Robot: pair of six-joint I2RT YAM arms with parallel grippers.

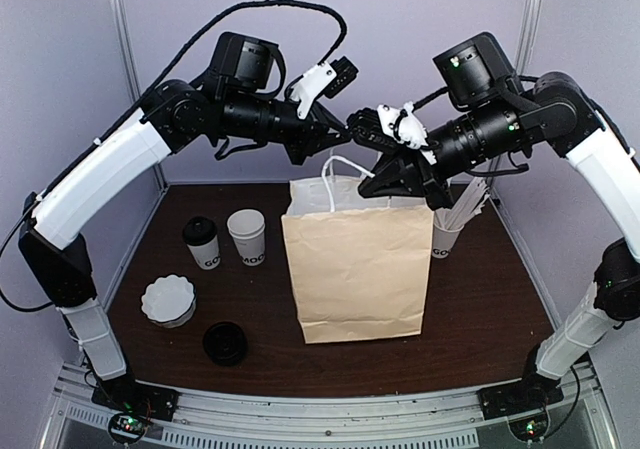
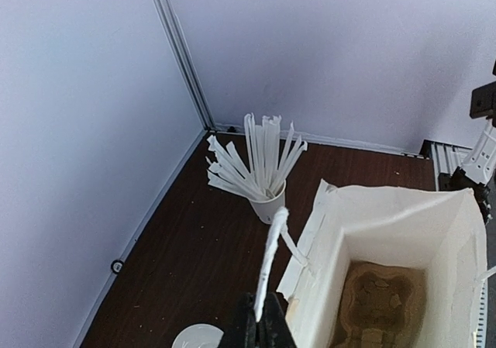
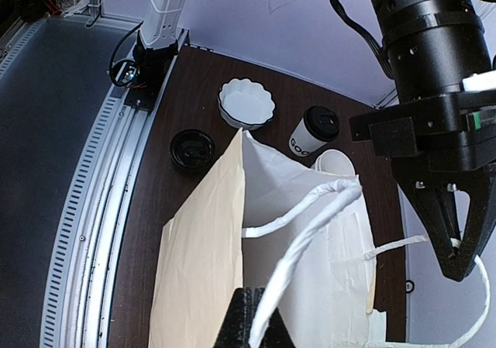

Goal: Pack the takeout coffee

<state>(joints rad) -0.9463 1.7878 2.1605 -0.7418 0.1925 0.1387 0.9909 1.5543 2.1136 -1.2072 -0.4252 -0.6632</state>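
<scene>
The takeout coffee [image 1: 201,241], a white cup with a black lid, stands on the table left of the brown paper bag [image 1: 357,269]; it also shows in the right wrist view [image 3: 313,131]. The bag stands upright and open. My left gripper [image 2: 263,326] is shut on one white bag handle [image 2: 273,247], held above the bag's far side [image 1: 328,141]. My right gripper [image 3: 260,329] is shut on the other white handle [image 3: 310,239], above the bag's top right [image 1: 388,177]. The bag's inside [image 2: 380,301] holds no cup.
A lidless white cup [image 1: 247,236] stands beside the coffee. A white cup of white sticks [image 1: 450,231] stands right of the bag, near the back wall [image 2: 267,201]. A white scalloped bowl [image 1: 168,301] and a loose black lid [image 1: 225,343] lie front left.
</scene>
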